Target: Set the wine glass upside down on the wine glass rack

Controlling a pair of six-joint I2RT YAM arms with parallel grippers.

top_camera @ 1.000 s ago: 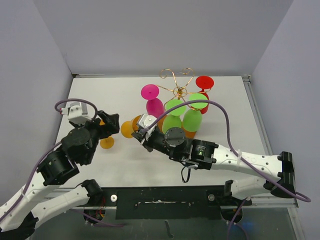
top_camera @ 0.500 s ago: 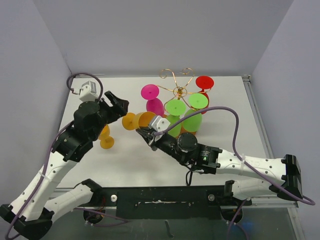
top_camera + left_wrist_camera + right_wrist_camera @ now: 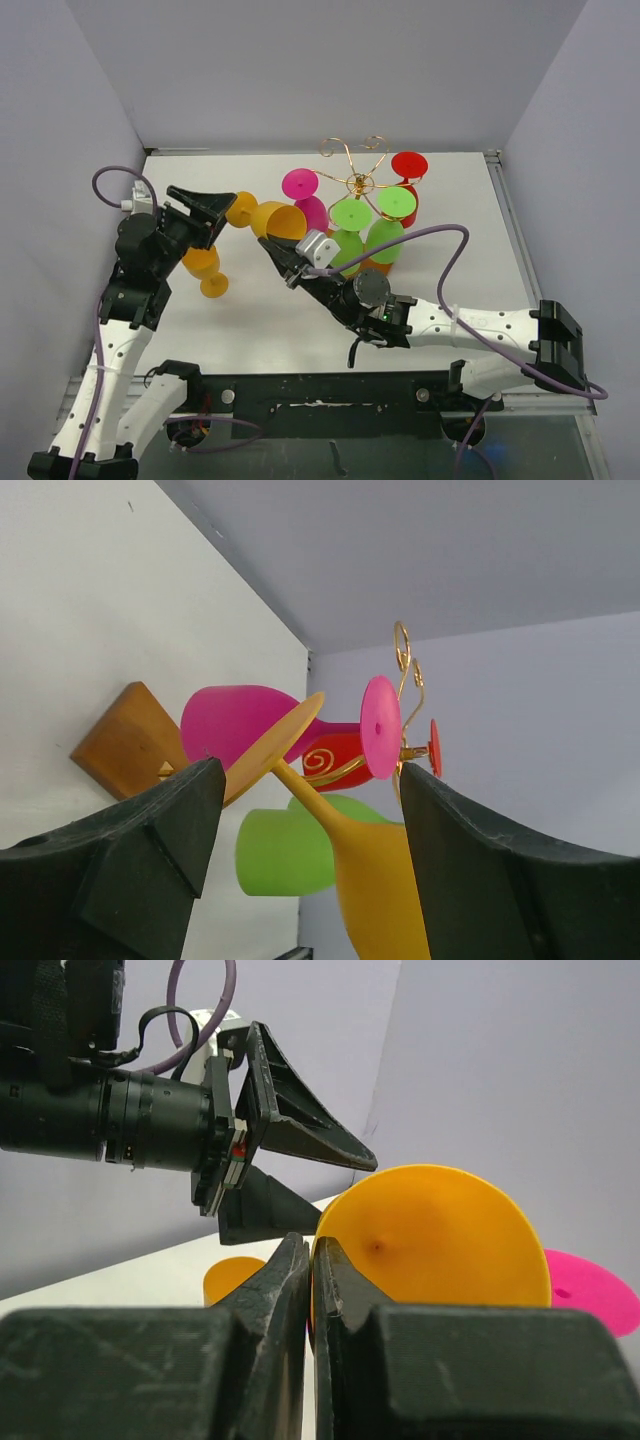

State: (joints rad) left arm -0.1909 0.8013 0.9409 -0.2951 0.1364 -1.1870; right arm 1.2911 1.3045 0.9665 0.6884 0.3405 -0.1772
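Left gripper: jaws apart, straddling the foot end of the orange wine glass, with grip not shown. The glass is tilted in the air above the table, its foot pointing left. Just below, a second orange glass rests on the table. Right gripper: fingers closed on the bowl's rim. Far right, the wine glass rack carries pink, green and red glasses hung bowl-down; the held glass is beside the rack, apart from it.
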